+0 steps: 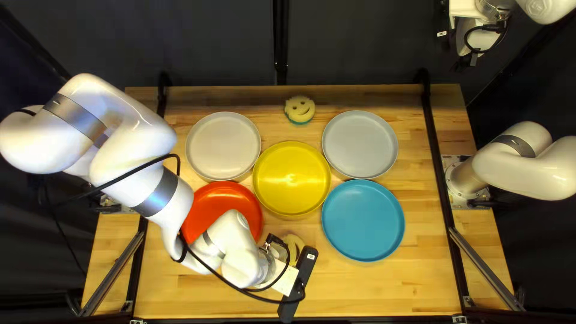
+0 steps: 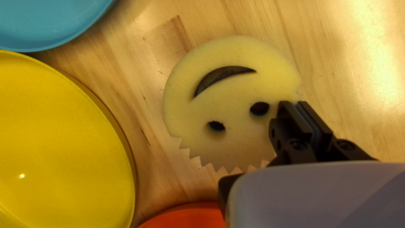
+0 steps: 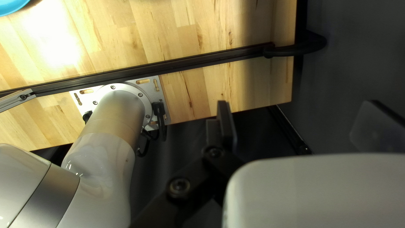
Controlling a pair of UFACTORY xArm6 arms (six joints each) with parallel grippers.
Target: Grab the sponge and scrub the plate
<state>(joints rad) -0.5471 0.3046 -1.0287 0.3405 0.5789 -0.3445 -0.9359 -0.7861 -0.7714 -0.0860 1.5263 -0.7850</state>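
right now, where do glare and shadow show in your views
top left view: a soft highlight on the yellow plate; left wrist view: a bright patch on the table, and the sponge is darker toward its toothed edge; right wrist view: strong glare washes out the wood grain, with a shadow band across the table

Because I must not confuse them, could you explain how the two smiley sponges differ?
The far sponge lies beyond the yellow plate, while the near sponge lies on its other side. In the top left view, the far sponge shows its whole face; the left arm partly hides the near sponge. Both show yellow smiling faces.
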